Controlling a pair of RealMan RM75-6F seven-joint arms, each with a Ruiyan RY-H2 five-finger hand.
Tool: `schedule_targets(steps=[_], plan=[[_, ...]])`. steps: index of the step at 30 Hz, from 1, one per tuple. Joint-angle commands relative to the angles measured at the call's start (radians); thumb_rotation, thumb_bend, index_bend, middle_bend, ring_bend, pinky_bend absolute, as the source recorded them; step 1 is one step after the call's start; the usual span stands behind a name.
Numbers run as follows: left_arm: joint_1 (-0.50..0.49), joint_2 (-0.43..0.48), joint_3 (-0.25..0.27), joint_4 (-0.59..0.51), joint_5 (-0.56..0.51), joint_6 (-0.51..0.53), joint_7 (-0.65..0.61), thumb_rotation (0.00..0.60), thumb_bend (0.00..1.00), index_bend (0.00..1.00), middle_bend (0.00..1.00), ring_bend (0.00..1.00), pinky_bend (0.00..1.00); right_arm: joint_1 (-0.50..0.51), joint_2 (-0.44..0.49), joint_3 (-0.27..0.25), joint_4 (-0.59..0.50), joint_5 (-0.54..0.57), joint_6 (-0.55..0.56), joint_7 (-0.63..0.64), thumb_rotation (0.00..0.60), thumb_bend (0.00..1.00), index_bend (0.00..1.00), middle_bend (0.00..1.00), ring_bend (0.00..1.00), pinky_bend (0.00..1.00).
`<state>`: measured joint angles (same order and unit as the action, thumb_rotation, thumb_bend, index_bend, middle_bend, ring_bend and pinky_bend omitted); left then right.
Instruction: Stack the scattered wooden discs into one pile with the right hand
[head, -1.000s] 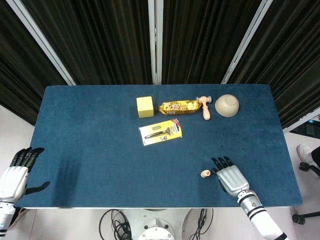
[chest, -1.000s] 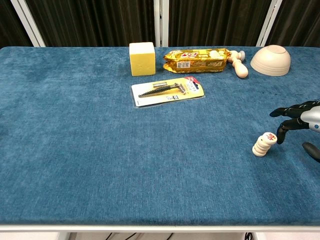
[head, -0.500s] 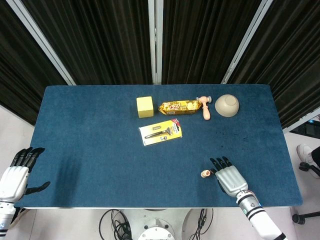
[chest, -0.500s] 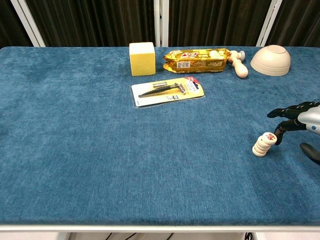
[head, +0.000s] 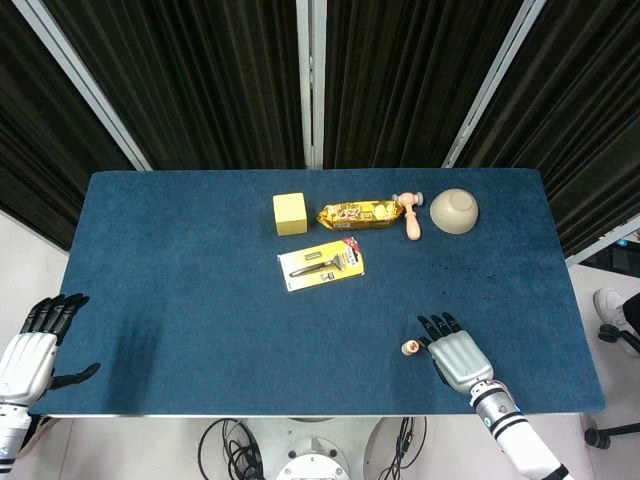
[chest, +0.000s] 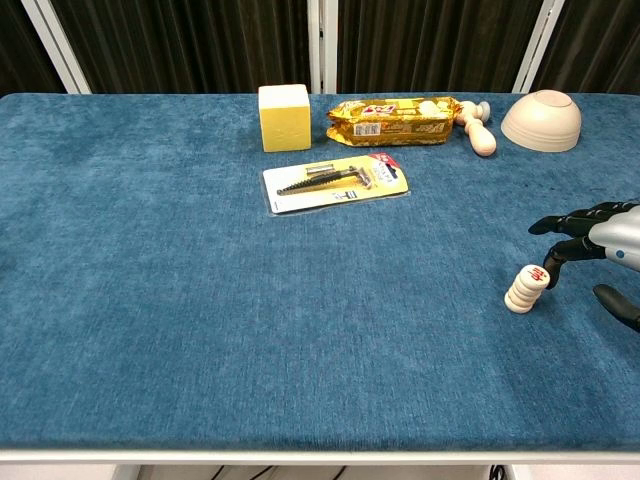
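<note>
Chest view: I see the wooden discs (chest: 525, 289) standing as one short, slightly leaning pile on the blue bench (chest: 200, 300), toward its near right part, the top disc carrying a red mark. My right hand (chest: 600, 250) sits just right of the pile with its fingers (chest: 552, 270) apart and holding nothing; one dark fingertip is at the top disc, and I cannot tell whether it touches or merely stands beside it. The thumb is spread off below, apart from the pile. In the head view the same pile (head: 409, 347) shows just left of the right hand (head: 457, 355), which lies palm down over the bench near the front edge. My left hand (head: 30, 350) hangs off the left front corner of the bench, clear of the surface, fingers apart and empty. Along the far side of the bench I note a yellow cube (chest: 284, 117), a gold snack packet (chest: 392, 109) beside it, a small wooden mallet (chest: 479, 127) just right of the packet, and an upturned beige bowl (chest: 541, 120) further right. A carded razor pack (chest: 335, 183) lies in front of the cube and packet, well apart from the pile.
</note>
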<state>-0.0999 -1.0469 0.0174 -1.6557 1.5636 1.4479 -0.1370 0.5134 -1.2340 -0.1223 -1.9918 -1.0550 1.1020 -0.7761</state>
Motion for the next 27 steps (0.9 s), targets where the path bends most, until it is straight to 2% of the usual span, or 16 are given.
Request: schedule_targets(steps=[1, 5, 10, 15, 17, 19, 21, 24, 27], plan=[[0.0, 0.0, 0.0, 0.0, 0.0, 0.0, 0.0, 0.6, 0.13, 0.11, 0.07, 0.0, 0.0, -0.002, 0.006, -0.001, -0.004, -0.002, 0.006, 0.0, 0.6, 0.66, 0.31, 0.0, 0.0, 0.0], [0.0, 0.0, 0.0, 0.001, 0.0, 0.001, 0.001, 0.6, 0.13, 0.11, 0.07, 0.0, 0.0, -0.018, 0.045, 0.004, -0.029, -0.026, 0.036, 0.036, 0.6, 0.66, 0.31, 0.0, 0.0, 0.0], [0.001, 0.0, -0.001, 0.003, -0.001, 0.002, 0.001, 0.6, 0.13, 0.11, 0.07, 0.0, 0.0, -0.082, 0.135, 0.013, -0.044, -0.122, 0.134, 0.165, 0.6, 0.64, 0.3, 0.0, 0.0, 0.0], [0.001, -0.001, 0.0, 0.0, 0.003, 0.004, 0.008, 0.6, 0.13, 0.11, 0.07, 0.0, 0.0, -0.192, 0.169, 0.008, 0.067, -0.305, 0.308, 0.326, 0.6, 0.62, 0.08, 0.0, 0.0, 0.0], [0.002, -0.002, 0.0, 0.0, 0.004, 0.005, 0.012, 0.6, 0.13, 0.11, 0.07, 0.0, 0.0, -0.235, 0.16, 0.007, 0.132, -0.364, 0.383, 0.369, 0.6, 0.57, 0.01, 0.0, 0.0, 0.0], [0.002, -0.004, -0.001, 0.001, 0.003, 0.006, 0.017, 0.6, 0.13, 0.11, 0.07, 0.0, 0.0, -0.284, 0.146, 0.007, 0.193, -0.408, 0.459, 0.414, 0.6, 0.41, 0.0, 0.0, 0.0, 0.0], [0.003, -0.006, -0.002, 0.001, 0.003, 0.01, 0.026, 0.6, 0.13, 0.11, 0.07, 0.0, 0.0, -0.324, 0.139, 0.008, 0.234, -0.432, 0.514, 0.437, 0.6, 0.32, 0.0, 0.0, 0.0, 0.0], [0.004, -0.01, -0.005, 0.003, 0.011, 0.022, 0.039, 0.6, 0.13, 0.11, 0.07, 0.0, 0.0, -0.366, 0.136, 0.015, 0.261, -0.447, 0.563, 0.448, 0.6, 0.27, 0.0, 0.0, 0.0, 0.0], [0.008, -0.017, -0.008, 0.012, 0.013, 0.035, 0.05, 0.6, 0.13, 0.11, 0.07, 0.0, 0.0, -0.385, 0.139, 0.024, 0.266, -0.453, 0.576, 0.463, 0.6, 0.26, 0.0, 0.0, 0.0, 0.0]])
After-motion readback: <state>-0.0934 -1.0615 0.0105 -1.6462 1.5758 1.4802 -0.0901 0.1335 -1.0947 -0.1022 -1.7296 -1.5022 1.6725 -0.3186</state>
